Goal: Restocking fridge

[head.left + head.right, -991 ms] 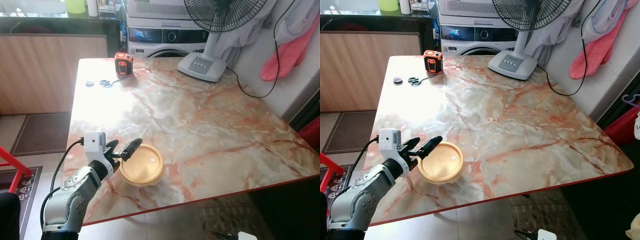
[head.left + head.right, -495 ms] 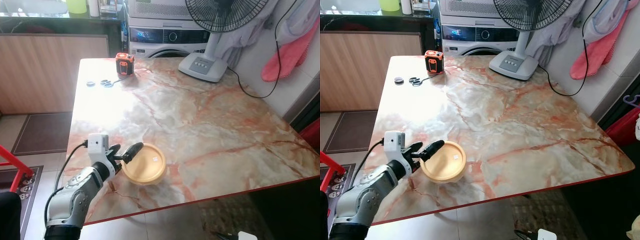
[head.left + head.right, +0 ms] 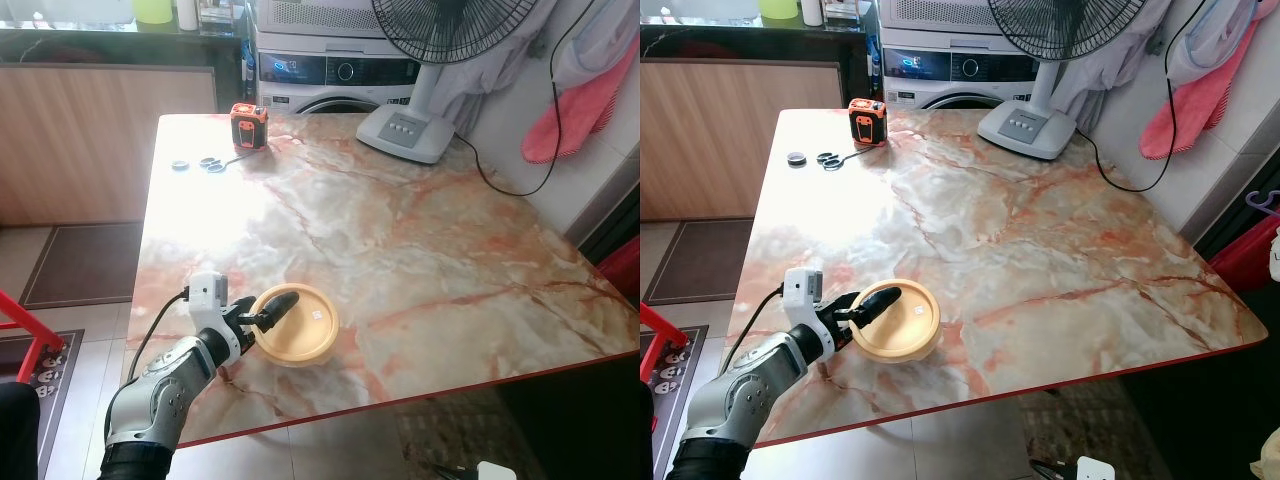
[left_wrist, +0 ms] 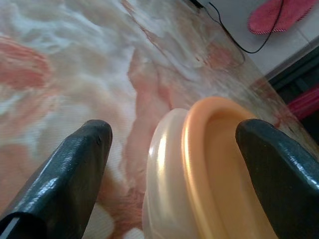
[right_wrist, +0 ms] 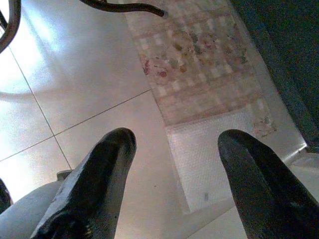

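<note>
A round tub with a yellow lid [image 3: 297,324] sits near the front left corner of the marble table [image 3: 420,250]. My left gripper [image 3: 262,312] is open at the tub's left side. One black finger [image 3: 279,302] lies over the lid; the other stays beside the tub wall. In the left wrist view the tub [image 4: 209,174] shows a translucent wall under its yellow lid, and its rim sits between the two fingers [image 4: 70,174] without either touching it. My right gripper [image 5: 177,138] hangs open over floor tiles.
At the table's far left lie an orange tape measure [image 3: 247,127], scissors [image 3: 211,164] and a small dark disc [image 3: 179,166]. A fan base [image 3: 405,132] stands at the back, its cord trailing right. A patterned mat [image 5: 199,64] lies below the right arm.
My left gripper has slid to the right, further over the tub, one finger still over the lid.
</note>
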Robot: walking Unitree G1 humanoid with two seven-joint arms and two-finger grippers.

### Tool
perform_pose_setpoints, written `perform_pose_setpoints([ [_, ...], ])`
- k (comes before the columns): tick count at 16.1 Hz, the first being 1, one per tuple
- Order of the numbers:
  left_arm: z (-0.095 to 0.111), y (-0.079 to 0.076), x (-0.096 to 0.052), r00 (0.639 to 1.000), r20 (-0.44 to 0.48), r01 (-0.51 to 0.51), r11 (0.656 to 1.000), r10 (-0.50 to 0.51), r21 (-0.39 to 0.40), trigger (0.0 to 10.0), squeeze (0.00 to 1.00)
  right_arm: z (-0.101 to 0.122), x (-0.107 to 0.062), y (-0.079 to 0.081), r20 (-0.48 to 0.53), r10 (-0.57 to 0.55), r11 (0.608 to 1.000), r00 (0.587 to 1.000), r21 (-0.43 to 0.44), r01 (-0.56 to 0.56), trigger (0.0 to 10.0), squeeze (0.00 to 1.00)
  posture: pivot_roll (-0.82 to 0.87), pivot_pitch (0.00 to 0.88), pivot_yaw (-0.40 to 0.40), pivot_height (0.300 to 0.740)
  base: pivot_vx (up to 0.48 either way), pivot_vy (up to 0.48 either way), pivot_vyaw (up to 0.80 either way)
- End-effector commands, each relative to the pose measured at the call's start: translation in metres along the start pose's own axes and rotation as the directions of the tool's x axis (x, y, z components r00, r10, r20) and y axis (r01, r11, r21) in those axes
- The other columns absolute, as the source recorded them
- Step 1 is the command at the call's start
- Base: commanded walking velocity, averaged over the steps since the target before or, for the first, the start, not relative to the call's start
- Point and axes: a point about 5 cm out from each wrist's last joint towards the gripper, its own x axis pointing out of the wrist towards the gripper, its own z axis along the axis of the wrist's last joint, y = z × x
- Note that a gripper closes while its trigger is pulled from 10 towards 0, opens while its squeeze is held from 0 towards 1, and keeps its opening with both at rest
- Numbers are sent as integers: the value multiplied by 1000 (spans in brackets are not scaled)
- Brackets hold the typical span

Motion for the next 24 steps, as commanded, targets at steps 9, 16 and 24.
perform_pose_setpoints([
  [9, -6, -7, 7, 995, -89, 43, 999, -42, 10, 0, 0, 4, 1, -5, 15, -13, 1000, 1000, -29, 13, 10000, 0, 39, 21, -152, 740, 0, 0, 0],
  [16, -9, -7, 8, 990, -132, 51, 998, -45, 39, 0, 0, 5, 1, -4, 15, -11, 999, 1000, -31, 11, 10000, 0, 39, 23, -146, 740, 0, 0, 0],
  [24, 9, -9, 10, 999, 27, 45, 999, -45, -25, 0, 0, 6, 1, -3, 16, -9, 999, 1000, -31, 9, 10000, 0, 41, 19, -145, 740, 0, 0, 0],
])
